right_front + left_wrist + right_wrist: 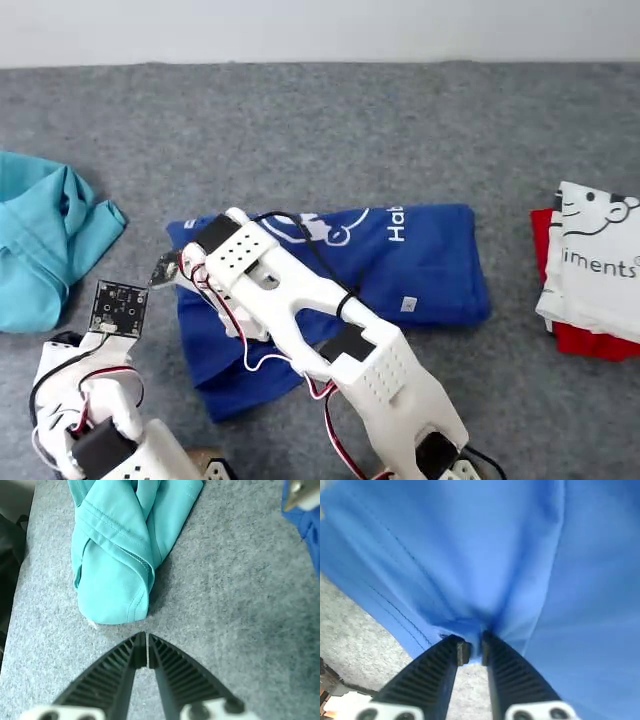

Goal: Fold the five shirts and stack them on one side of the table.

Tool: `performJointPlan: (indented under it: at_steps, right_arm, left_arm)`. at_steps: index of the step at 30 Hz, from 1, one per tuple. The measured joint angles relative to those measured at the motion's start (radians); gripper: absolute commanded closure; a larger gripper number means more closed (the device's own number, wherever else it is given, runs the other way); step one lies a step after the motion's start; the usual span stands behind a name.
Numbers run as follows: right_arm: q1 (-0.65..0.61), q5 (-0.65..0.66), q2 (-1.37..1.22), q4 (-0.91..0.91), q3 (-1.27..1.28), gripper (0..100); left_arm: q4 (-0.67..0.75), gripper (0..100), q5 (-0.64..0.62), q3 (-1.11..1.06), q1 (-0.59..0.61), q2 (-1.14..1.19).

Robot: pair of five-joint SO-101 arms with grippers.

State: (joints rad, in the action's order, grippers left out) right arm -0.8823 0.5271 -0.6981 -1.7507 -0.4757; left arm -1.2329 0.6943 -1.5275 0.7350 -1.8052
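The grey table [330,130] is spreading wide beyond both grippers, with a broad bare band running along its far edge past the right gripper [472,652]. The blue shirt [420,260] is lying rumpled and partly folded near the middle. It is stretching away from the right gripper toward the stack, and the right arm [330,320] is reaching across its near portion. The right gripper is clenching a fold of the blue cloth at the shirt's end nearest the teal shirt. Its jaws are pressing together on the fabric right at the stitched hem, and grey table is showing just past that edge. The teal shirt [40,240] is sitting bunched up directly ahead of the left gripper [146,652], lying close to the table's side edge. An open strip of bare table is separating it from the blue shirt and the right gripper. Well apart from the right gripper, past the blue shirt's other end and a gap of bare grey, a folded white shirt [595,265] is resting on a folded red shirt [590,342]. The left arm [90,420] is sitting low at the near edge. Its gripper is hovering over bare table, jaws closed tip to tip and holding nothing, just short of the teal shirt's nearest fold.
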Motion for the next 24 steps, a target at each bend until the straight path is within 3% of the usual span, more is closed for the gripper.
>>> performJointPlan:
  at_steps: [17, 24]
  right_arm:
    - [-0.003, 0.029, 0.212, 0.0, 0.296, 96.7]
    - [-0.025, -0.008, 0.212, 0.026, 0.296, 77.2]
  left_arm:
    - [0.0, 99, 0.0, 0.0, 0.0, 0.0]
    - [0.0, 99, 0.0, 0.0, -0.035, 0.0]
